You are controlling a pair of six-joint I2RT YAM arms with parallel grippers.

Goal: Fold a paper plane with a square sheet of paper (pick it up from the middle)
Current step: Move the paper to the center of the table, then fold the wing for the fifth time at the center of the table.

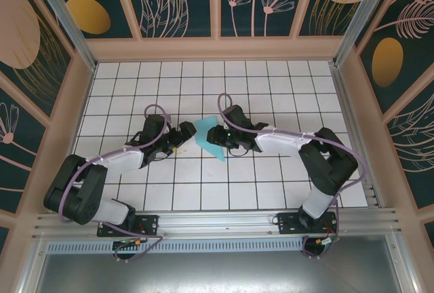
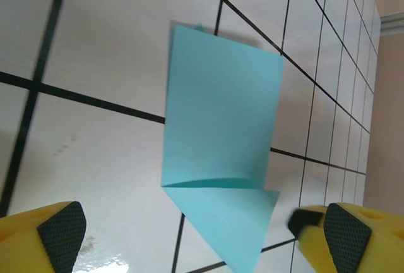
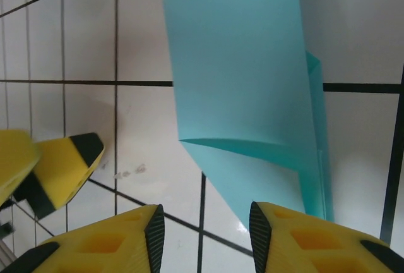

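Here's the white gridded desk [image 1: 203,184], and both arms stretch in from the near edge to meet around the middle. The left tool [image 1: 182,137] points right and the right tool [image 1: 217,142] points left. The light-blue paper [image 1: 204,132] lies between them on the tiles. It's no flat square: it's folded, with a pointed corner poking toward the near edge beside the right tool. The right tool covers part of it, and the left tool sits just beside its edge. The left jaws stand wide open, and the right jaws are partly open; whether they're moving, I can't make out from here. Purple cables [image 1: 156,106] loop over each arm, and teal leaf-patterned panels [image 1: 176,1] wall in the desk.
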